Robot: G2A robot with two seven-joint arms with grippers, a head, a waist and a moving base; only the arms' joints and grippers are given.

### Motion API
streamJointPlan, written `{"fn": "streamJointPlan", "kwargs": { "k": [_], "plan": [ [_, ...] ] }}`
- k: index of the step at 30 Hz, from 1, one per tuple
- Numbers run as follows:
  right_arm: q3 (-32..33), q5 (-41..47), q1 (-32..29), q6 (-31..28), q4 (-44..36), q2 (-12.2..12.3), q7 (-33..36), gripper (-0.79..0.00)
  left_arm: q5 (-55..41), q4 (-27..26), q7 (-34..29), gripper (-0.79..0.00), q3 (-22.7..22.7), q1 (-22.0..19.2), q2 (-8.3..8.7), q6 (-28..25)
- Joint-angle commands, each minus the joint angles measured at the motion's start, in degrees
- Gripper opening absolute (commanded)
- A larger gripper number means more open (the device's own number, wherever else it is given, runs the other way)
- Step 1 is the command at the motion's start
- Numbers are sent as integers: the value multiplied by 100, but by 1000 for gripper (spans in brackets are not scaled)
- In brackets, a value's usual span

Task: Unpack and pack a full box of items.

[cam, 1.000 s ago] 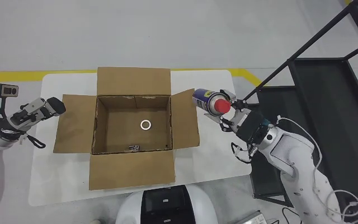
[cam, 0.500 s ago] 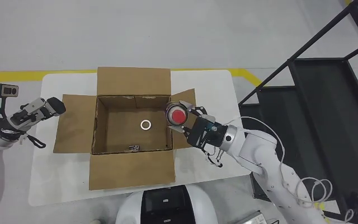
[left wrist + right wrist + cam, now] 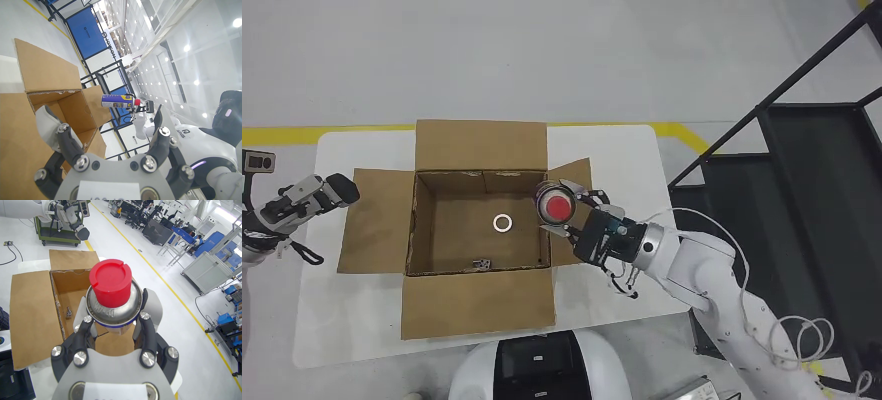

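Observation:
An open cardboard box point(image 3: 480, 150) stands on the white table point(image 3: 627, 150), flaps spread out. On its floor lie a white ring point(image 3: 504, 222) and a small metal part point(image 3: 480, 264), also seen in the right wrist view point(image 3: 68, 313). My right gripper point(image 3: 567, 207) is shut on a blue spray can with a red cap point(image 3: 560, 206), held above the box's right wall, cap pointing up. The right wrist view shows the gripper point(image 3: 115, 306) clamped round the can point(image 3: 110, 283). My left gripper point(image 3: 340, 189) sits open and holding nothing beyond the box's left flap point(image 3: 100, 113); the can point(image 3: 118, 101) shows beyond it.
A black metal stair frame point(image 3: 802, 180) stands right of the table. The box's right flap point(image 3: 577, 215) lies under the right arm. Bare table runs along the near edge point(image 3: 342, 340) and the far right corner.
The right arm carried the spray can leftward from over the table's right side to above the box's right wall, turning the cap upward. The left arm has stayed still.

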Motion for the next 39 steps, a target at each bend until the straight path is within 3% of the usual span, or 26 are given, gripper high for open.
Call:
{"fn": "streamJointPlan", "kwargs": {
  "k": [1,8,14,15,16,21,30,35,39],
  "plan": [
    [-345,-81,372,31,126,-53,265,-785,0,0,0,0,0,0,0,0],
    [-2174,-48,2275,320,1466,-524,1524,-785,0,0,0,0,0,0,0,0],
    [-3167,123,3183,849,2647,-971,2234,-785,0,0,0,0,0,0,0,0],
    [-3281,156,3279,882,2783,-1033,2306,-317,0,0,0,0,0,0,0,0],
    [-3371,233,3354,917,2920,-1093,2329,0,0,0,0,0,0,0,0,0],
    [-3654,364,3632,935,3414,-1312,2241,0,236,-140,411,0,-64,95,1,87],
    [-3882,328,3858,550,3691,-1536,1545,0,1079,150,1392,0,-538,142,60,12],
    [-3671,455,3705,535,3615,-1523,1357,0,1279,292,1629,0,-582,166,68,100],
    [-3323,729,3355,190,3294,-1398,1044,0,1358,380,1689,0,-469,138,56,124]
  ]
}}
